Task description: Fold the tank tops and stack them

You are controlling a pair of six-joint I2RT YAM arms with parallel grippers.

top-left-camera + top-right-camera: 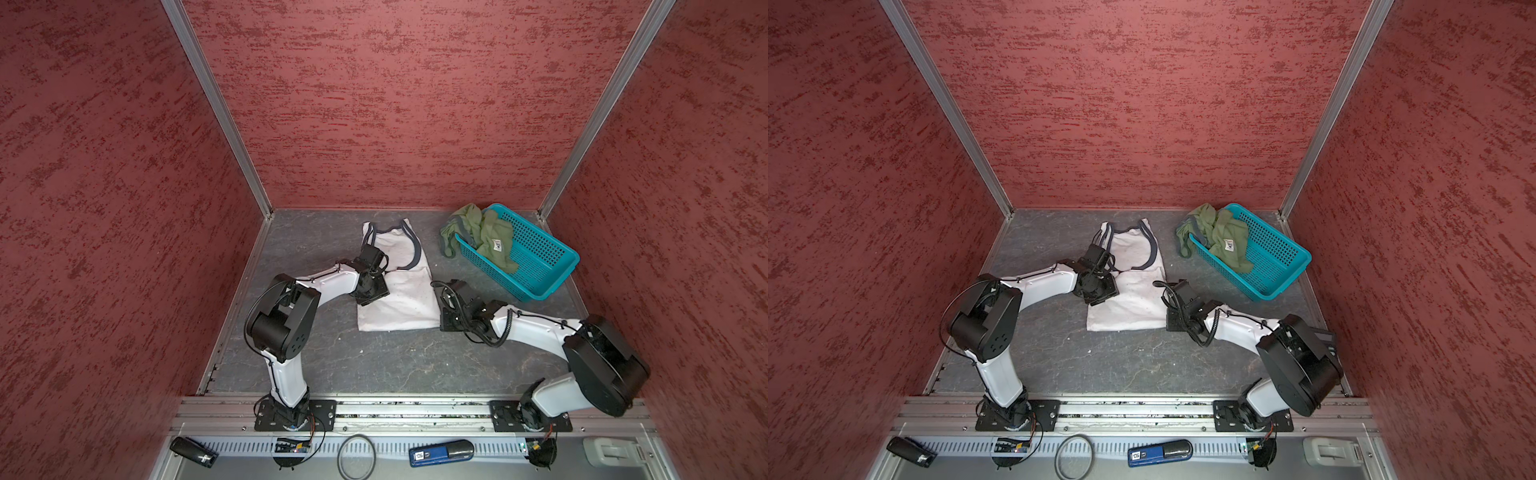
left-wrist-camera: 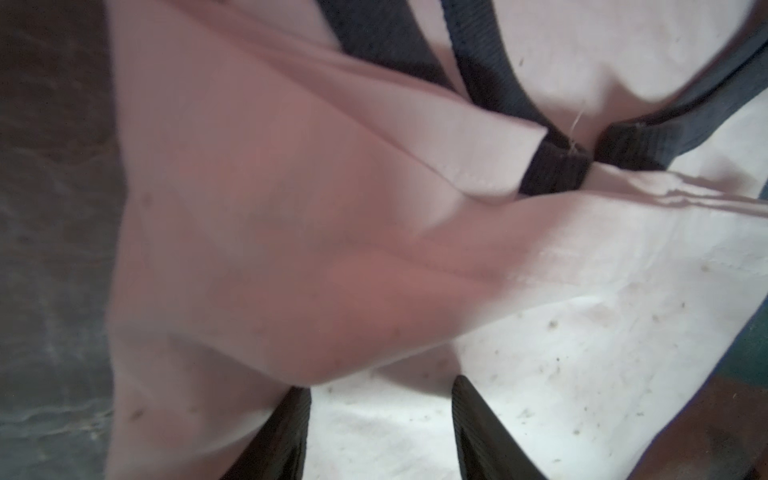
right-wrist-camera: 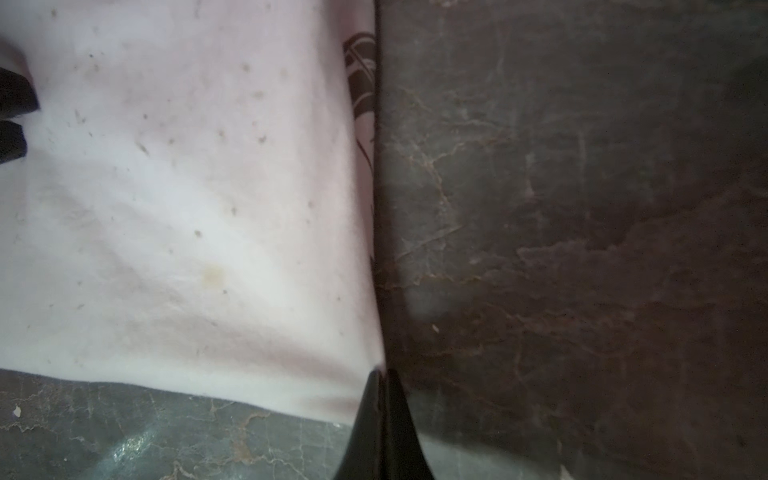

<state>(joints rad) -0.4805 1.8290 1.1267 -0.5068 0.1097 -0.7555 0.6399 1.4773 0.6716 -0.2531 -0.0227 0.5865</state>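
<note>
In both top views the teal basket (image 1: 540,253) (image 1: 1275,253) sits toward the far corner of the grey table (image 1: 332,365) (image 1: 1059,365), on the right arm's side. The olive tank top (image 1: 484,235) (image 1: 1223,239) is crumpled over the basket's end wall, partly inside it and partly hanging out onto the table. The white tank top (image 1: 409,303) (image 1: 1136,309) lies spread on the table near that same end of the basket without touching it, its dark-trimmed straps toward the back wall. The left gripper (image 1: 374,293) (image 1: 1100,291) is down on the white top's edge farthest from the basket. The right gripper (image 1: 444,322) (image 1: 1170,324) is at the white top's corner on the basket's side, the one nearer the arm bases. From above, neither gripper's jaws can be made out.

In the left wrist view the left gripper (image 2: 382,415) has its jaws apart, and nothing is pinched between them. White cloth (image 2: 540,332) lies flat in the gap. A raised, blurred flap of the same top (image 2: 270,249) hangs over one of the fingers (image 2: 286,436). Beyond it a stitched hem edge meets the dark armhole trim (image 2: 552,166).

In the right wrist view the right gripper (image 3: 384,411) is clenched, its tips meeting on the corner of the white tank top (image 3: 187,208). Creases in the cloth run toward that pinch. A bit of dark print (image 3: 361,75) shows at the cloth's edge, and bare table (image 3: 582,249) lies beside it.
</note>
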